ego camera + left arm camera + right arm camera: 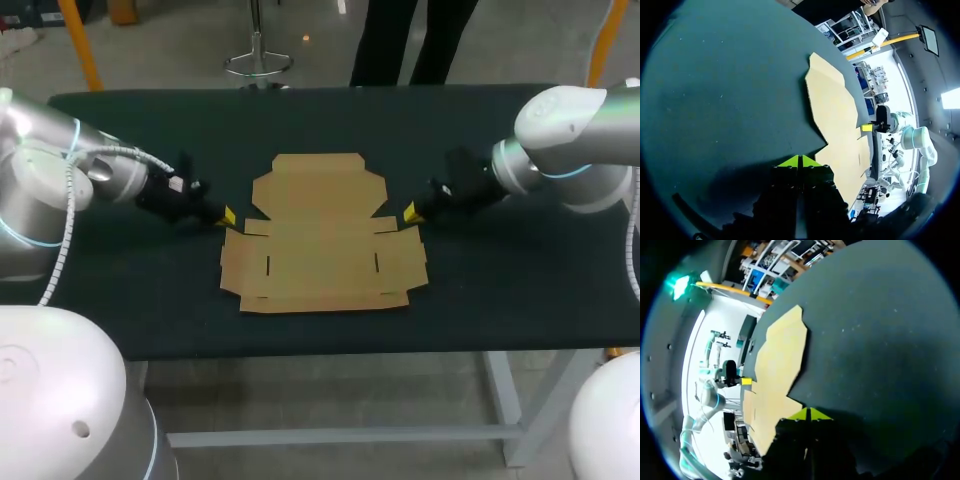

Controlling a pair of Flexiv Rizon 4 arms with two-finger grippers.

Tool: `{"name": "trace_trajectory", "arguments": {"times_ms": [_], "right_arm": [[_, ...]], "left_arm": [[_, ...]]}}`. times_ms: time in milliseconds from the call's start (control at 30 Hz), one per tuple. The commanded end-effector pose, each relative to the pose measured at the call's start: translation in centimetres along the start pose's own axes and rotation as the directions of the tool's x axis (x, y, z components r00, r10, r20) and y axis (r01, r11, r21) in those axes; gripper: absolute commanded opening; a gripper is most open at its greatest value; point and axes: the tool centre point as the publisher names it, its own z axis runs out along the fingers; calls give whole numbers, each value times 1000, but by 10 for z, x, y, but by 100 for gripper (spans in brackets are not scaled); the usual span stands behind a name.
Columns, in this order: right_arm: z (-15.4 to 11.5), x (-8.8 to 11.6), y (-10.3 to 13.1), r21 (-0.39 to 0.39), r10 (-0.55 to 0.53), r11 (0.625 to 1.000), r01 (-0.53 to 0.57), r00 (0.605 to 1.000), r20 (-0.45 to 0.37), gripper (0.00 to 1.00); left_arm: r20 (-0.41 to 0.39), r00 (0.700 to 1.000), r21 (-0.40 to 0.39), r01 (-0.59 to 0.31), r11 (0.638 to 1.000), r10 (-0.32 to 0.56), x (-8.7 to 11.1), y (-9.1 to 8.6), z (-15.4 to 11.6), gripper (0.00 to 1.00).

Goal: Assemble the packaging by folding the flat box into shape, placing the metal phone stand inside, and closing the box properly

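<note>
A flat, unfolded brown cardboard box (322,235) lies in the middle of the dark table (500,290). My left gripper (227,216) is shut, its yellow tips together just off the box's left edge. My right gripper (409,212) is shut too, its tips at the box's right edge. In the left wrist view the shut gripper (799,161) points at the cardboard box (837,120), with my other arm's yellow tip (867,127) beyond it. In the right wrist view the shut gripper (808,414) sits beside the cardboard box (777,365). No metal phone stand is in view.
Both arms come in low over the table (725,90) from the sides. Bare dark tabletop surrounds the box on all sides, and the table's front edge (330,352) runs close below the cardboard.
</note>
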Motion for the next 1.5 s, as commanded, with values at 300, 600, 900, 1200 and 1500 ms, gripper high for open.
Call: {"name": "trace_trajectory", "arguments": {"times_ms": [300,600,900,1200,1500], "right_arm": [[2,0,0,12,18,1000,-18,1000,5,0],[5,4,-2,21,26,999,-26,1000,3,0],[11,-3,-6,21,42,999,-42,999,6,0],[17,-2,-4,36,40,999,-40,999,0,0],[21,0,-3,46,34,998,-34,999,-9,0]], "left_arm": [[-19,1000,-31,-6,999,5,-2,2,7,0],[-26,1000,-41,-6,999,5,0,5,9,0],[-31,1000,-54,-5,999,3,0,6,11,0],[-34,999,-67,-6,998,4,0,6,12,0],[-40,999,-78,-7,997,4,0,5,14,0]]}}
